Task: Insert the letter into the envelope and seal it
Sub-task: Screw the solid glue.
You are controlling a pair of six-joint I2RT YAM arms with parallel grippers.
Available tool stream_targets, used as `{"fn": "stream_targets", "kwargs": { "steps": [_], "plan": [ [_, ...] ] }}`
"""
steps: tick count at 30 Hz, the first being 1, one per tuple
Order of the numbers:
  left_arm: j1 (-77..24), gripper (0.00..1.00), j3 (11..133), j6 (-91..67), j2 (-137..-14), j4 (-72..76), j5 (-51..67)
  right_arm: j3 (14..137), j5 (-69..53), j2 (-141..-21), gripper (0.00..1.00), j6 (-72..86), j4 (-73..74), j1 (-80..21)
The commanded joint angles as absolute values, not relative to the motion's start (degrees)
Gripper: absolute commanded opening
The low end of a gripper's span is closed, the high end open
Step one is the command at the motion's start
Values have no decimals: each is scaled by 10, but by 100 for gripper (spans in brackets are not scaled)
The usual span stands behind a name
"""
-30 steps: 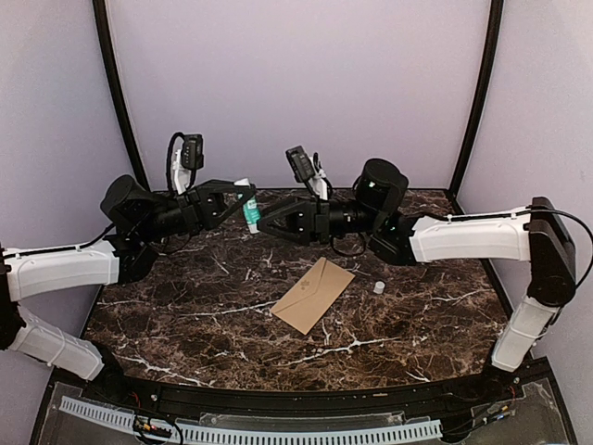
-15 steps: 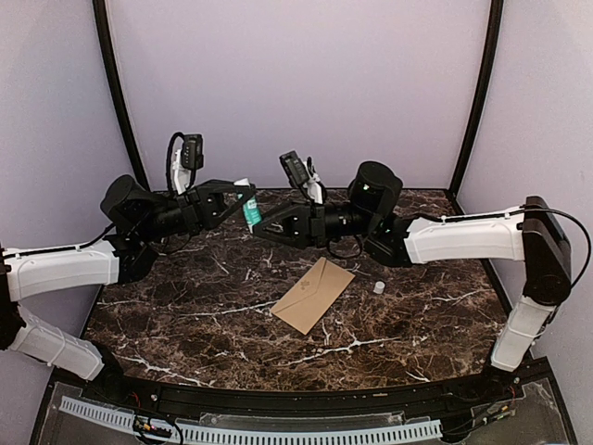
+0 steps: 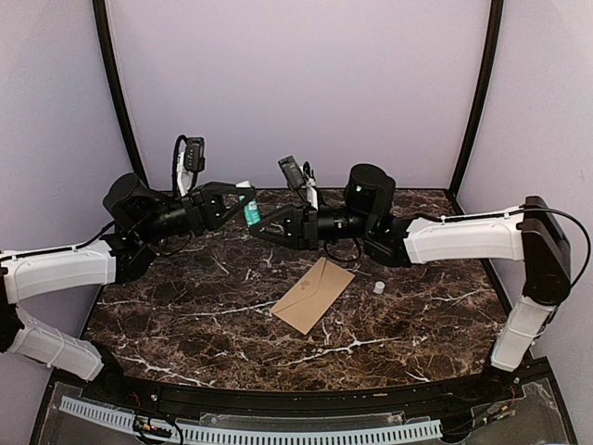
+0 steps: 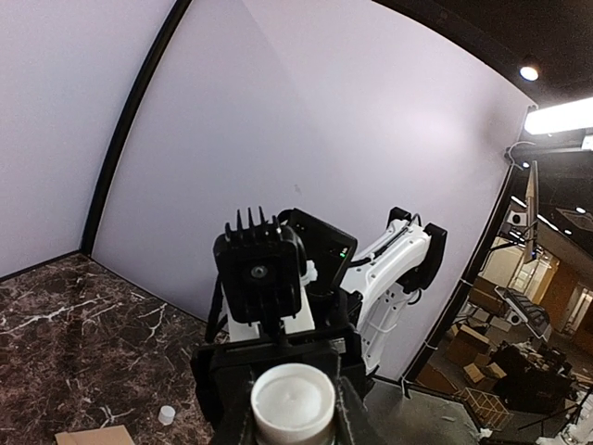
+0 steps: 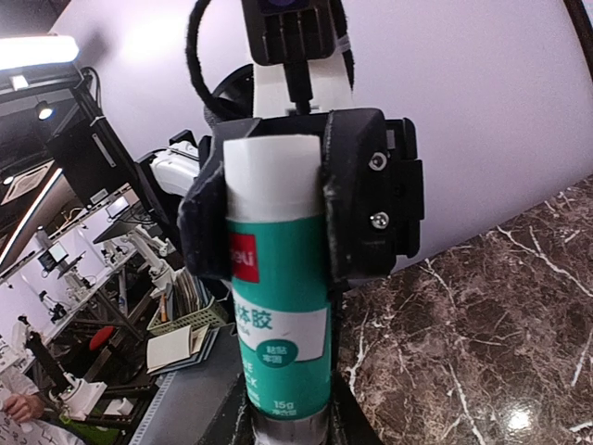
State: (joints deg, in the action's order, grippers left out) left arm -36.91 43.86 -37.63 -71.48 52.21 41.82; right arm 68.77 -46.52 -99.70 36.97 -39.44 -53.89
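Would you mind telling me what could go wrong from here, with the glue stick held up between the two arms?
1. The glue stick is in mid-air, clamped by the left gripper, with the right gripper at its other end. A poor handover could drop it onto the envelope.
2. The small white cap lies loose beside the envelope. A descending right arm might knock it away.

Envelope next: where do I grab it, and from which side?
Likely the near short edge of the envelope, coming in low from the arm-base side to slip under it. It lies flat and diagonal on the table, so a straight-down pinch finds nothing to close on.
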Motion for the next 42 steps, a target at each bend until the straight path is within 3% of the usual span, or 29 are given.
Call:
{"fn": "stream_targets", "kwargs": {
  "steps": [1,10,18,25,29,35,38,42],
  "plan": [
    [-369,0,440,-274,-694,428,373,701,-378,-968,15,328,-333,-544],
    [-392,0,470,-202,-691,291,249,723,-234,-960,15,292,-233,-547],
    [-439,0,520,-166,-718,185,67,803,-9,-984,15,251,-90,-581],
    [-458,0,528,-195,-727,165,-2,878,161,-1020,18,231,-18,-620],
    [-459,0,529,-200,-726,161,-14,895,185,-1028,32,220,-4,-630],
    [-452,0,524,-206,-706,161,-21,811,130,-966,74,211,-54,-621],
    [-440,0,521,-218,-691,165,-5,733,50,-915,82,208,-110,-602],
    [-419,0,511,-234,-676,186,52,669,-113,-882,82,234,-168,-554]
  ]
}}
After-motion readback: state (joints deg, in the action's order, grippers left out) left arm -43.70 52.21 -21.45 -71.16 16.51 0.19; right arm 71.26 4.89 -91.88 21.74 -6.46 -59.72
